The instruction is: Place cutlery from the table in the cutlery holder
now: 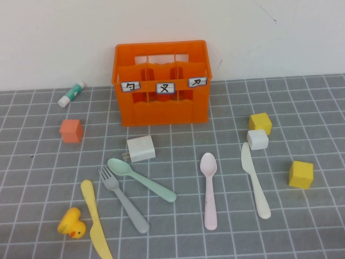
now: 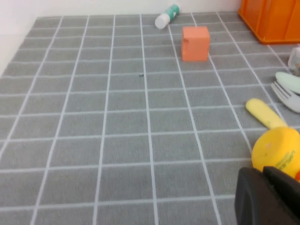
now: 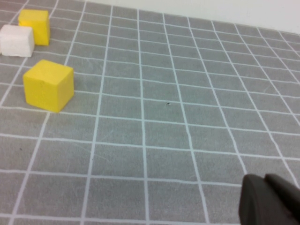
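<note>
Grey grid table, cutlery flat, holder behind; pink spoon looks light, stiff, slick plastic, probably grab mid-handle; left gripper and right gripper pinched shut, empty, both well up by near edge.

**Left wrist view: grey grid counter with scattered items**

The left gripper shows as a dark, closed shape well above the counter. Just beside it sits the yellow rubber duck, close to the middle of the yellow knife. Nearby lie the grey fork tines and the mint-green spoon bowl. Toward the counter's wall edge stand a small orange cube, a white-and-green glue stick, and the orange cutlery holder corner.
</note>
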